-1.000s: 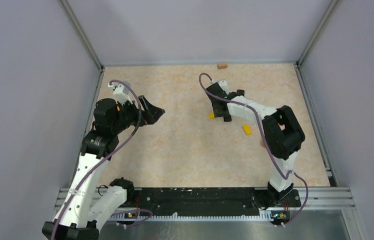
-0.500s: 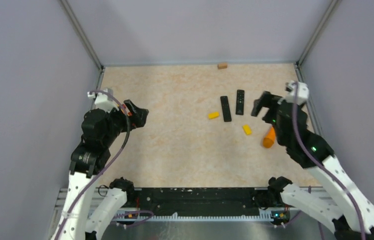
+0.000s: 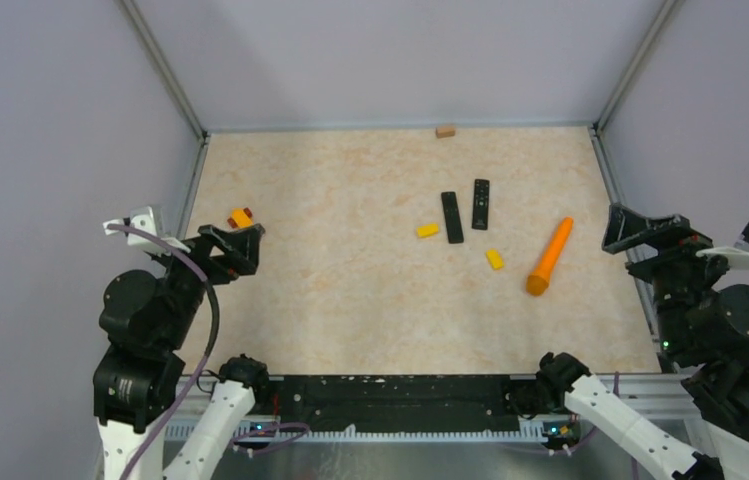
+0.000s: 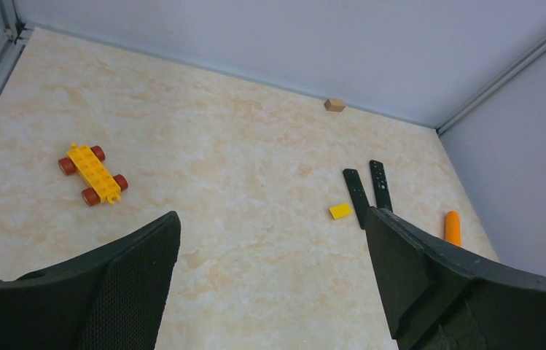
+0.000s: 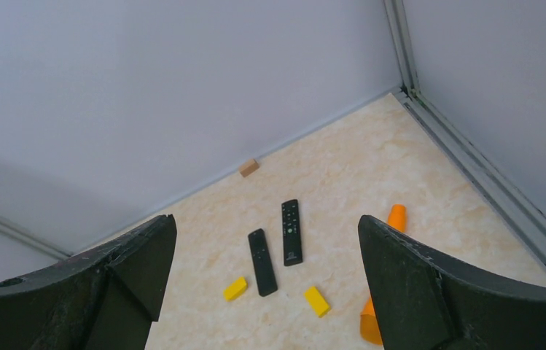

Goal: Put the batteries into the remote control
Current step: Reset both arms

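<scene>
Two black remote controls lie side by side right of the table's middle: a plain one [image 3: 451, 217] [image 5: 262, 261] [image 4: 356, 195] and a buttoned one [image 3: 481, 204] [image 5: 291, 232] [image 4: 380, 184]. No batteries show in any view. My left gripper [image 3: 235, 241] [image 4: 271, 216] hangs open and empty over the near left of the table, far from the remotes. On the far right, my right gripper [image 3: 618, 229] [image 5: 266, 219] is also open and empty, raised near the side rail and facing the remotes from a distance.
Two small yellow blocks [image 3: 427, 230] [image 3: 494, 259] lie close to the remotes. An orange cone-shaped stick [image 3: 549, 256] lies to their right. A yellow toy car base with red wheels [image 3: 241, 217] [image 4: 92, 173] sits at the left, and a small brown block [image 3: 445, 130] rests against the back wall.
The right arm left the remotes, swung back to the right edge and opened its jaws. The left arm drew back toward the near left. Both remotes and the orange stick now show uncovered.
</scene>
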